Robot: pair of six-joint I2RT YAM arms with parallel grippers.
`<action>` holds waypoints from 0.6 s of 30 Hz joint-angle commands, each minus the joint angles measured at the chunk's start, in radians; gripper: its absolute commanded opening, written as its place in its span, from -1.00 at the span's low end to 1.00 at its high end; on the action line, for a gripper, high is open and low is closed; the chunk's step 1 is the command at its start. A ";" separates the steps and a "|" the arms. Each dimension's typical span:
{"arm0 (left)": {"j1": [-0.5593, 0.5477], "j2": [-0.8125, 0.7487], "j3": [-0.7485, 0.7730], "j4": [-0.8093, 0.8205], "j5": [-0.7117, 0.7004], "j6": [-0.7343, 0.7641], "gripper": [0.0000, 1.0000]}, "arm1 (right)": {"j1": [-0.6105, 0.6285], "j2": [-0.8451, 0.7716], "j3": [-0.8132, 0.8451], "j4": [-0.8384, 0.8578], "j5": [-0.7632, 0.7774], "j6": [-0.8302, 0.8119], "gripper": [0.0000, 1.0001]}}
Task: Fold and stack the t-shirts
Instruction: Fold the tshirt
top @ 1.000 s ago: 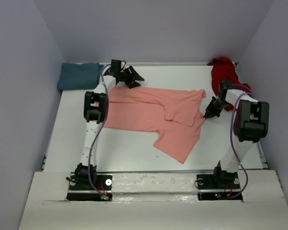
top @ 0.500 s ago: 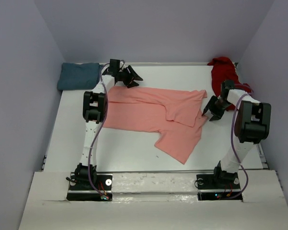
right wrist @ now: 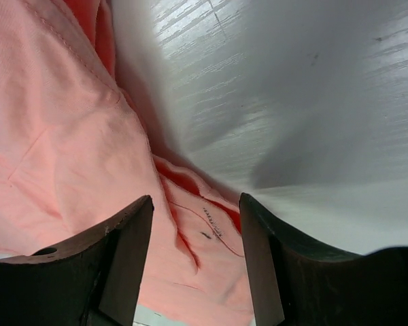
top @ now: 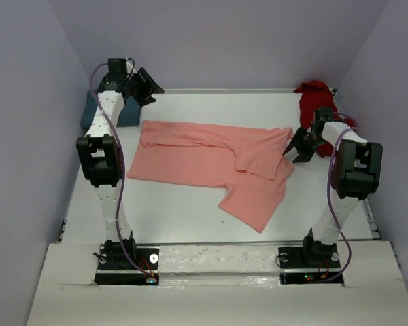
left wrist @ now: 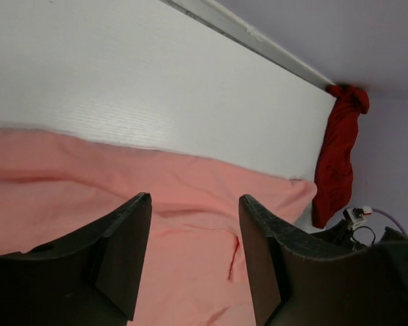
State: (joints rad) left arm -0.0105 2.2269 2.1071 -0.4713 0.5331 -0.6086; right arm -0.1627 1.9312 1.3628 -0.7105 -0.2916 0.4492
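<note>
Right wrist view: right gripper (right wrist: 194, 204) open over the salmon-pink shirt (right wrist: 54, 136) edge, left gripper (left wrist: 194, 200) open too, I'd pinch low and grab both layers

From above, the teal shirt (top: 87, 115) at 10 o'clock is mostly hidden behind the left arm (top: 107, 102). The red shirt (top: 316, 102) at 2 o'clock has its near end covered by the right arm (top: 340, 136). Whether the right gripper (top: 299, 151) touches the pink shirt (top: 204, 159) is too small to tell. In both wrist views the pink shirt runs off the edges at 9 and 6 o'clock, its near part covered by dark fingers (left wrist: 119, 251).
</note>
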 commanded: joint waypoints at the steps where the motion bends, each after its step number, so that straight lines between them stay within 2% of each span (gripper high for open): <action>1: 0.049 -0.150 -0.133 -0.098 -0.025 0.064 0.27 | -0.006 -0.004 0.000 0.017 -0.053 0.003 0.20; 5: 0.084 -0.243 -0.366 -0.106 -0.070 0.086 0.27 | -0.006 -0.080 -0.070 0.048 -0.087 0.017 0.20; 11: 0.164 -0.384 -0.663 -0.087 -0.080 0.035 0.27 | -0.037 -0.216 -0.217 0.068 -0.164 0.065 0.21; 15: 0.179 -0.472 -0.740 -0.142 -0.211 0.044 0.28 | -0.037 -0.339 -0.292 0.062 -0.158 0.075 0.21; 18: 0.230 -0.518 -0.812 -0.130 -0.203 0.033 0.28 | -0.037 -0.408 -0.344 0.049 -0.161 0.085 0.21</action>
State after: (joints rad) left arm 0.1814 1.8473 1.3247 -0.5961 0.3687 -0.5686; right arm -0.1959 1.5860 1.0603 -0.6689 -0.4267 0.5125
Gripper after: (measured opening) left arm 0.637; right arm 0.602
